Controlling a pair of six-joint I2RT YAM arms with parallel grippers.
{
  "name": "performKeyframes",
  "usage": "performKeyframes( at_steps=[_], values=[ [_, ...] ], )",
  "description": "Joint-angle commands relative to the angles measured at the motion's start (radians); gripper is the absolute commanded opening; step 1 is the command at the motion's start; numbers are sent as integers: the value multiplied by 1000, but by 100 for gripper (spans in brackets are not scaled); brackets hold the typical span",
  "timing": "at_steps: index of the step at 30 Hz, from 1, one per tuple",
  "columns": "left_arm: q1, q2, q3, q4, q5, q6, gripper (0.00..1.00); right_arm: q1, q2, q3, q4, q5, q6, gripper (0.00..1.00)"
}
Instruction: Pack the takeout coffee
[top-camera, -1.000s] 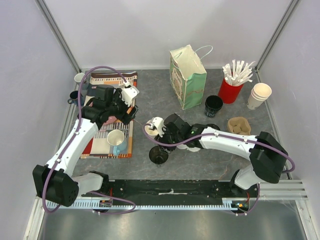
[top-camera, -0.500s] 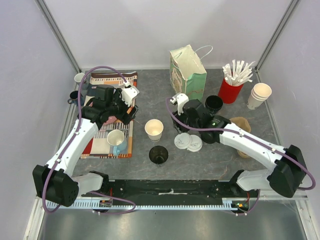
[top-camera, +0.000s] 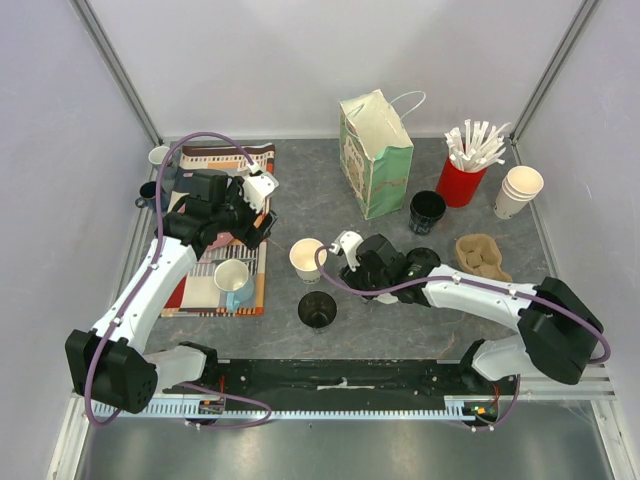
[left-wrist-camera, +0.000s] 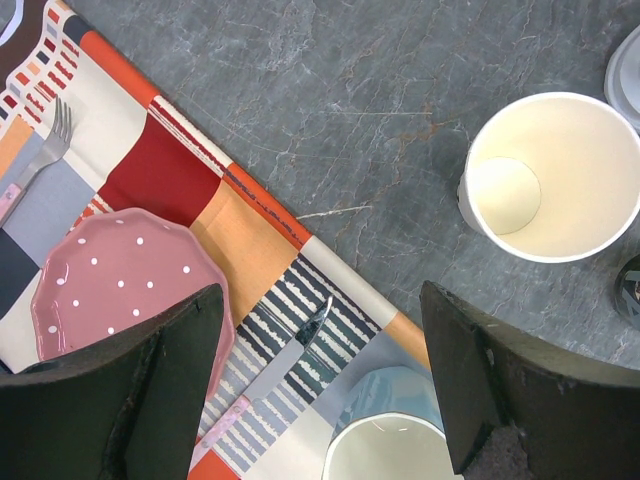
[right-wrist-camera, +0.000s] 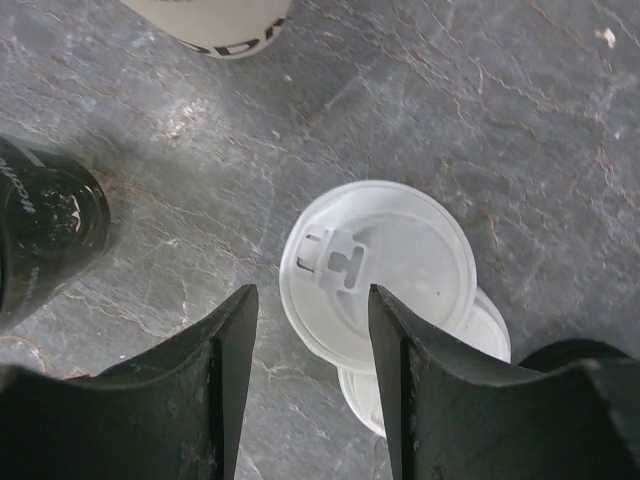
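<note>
Right gripper (right-wrist-camera: 312, 305) swung back from the bag (top-camera: 378, 150) to hover over the stacked white lids (right-wrist-camera: 375, 265), jaws apart and empty. Left gripper (left-wrist-camera: 322, 300) stayed wide open over the placemat (left-wrist-camera: 160, 170). Paper cup (top-camera: 307, 258) stood lidless on the table (top-camera: 300, 180), unpacked; lidding probably next.

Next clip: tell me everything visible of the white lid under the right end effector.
The white lid is a round plastic sip lid with a raised rim and a moulded tab near one edge. It lies flat, tab side up, on the grey marbled table, resting off-centre on a second white lid that peeks out beside it. No cup is under it. The right end effector hangs open over it; whether it touches cannot be told.
</note>
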Motion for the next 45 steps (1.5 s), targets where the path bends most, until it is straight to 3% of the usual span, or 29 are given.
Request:
performKeyframes(
  at_steps=[1,12,20,32,38,45],
  values=[
    [4,-13,13,21,17,23,86,4,39,0,128,-45,-78,55],
    [6,-10,12,19,29,27,86,35,98,17,150,54,-29,50],
    [6,-18,16,19,41,32,86,58,122,12,143,117,131,48],
    [6,-23,15,18,55,34,86,95,159,-3,167,176,125,46],
    [6,-20,22,13,58,34,86,96,157,3,157,190,129,19],
    [8,-18,25,12,58,35,86,93,111,15,122,193,139,9]
  ],
)
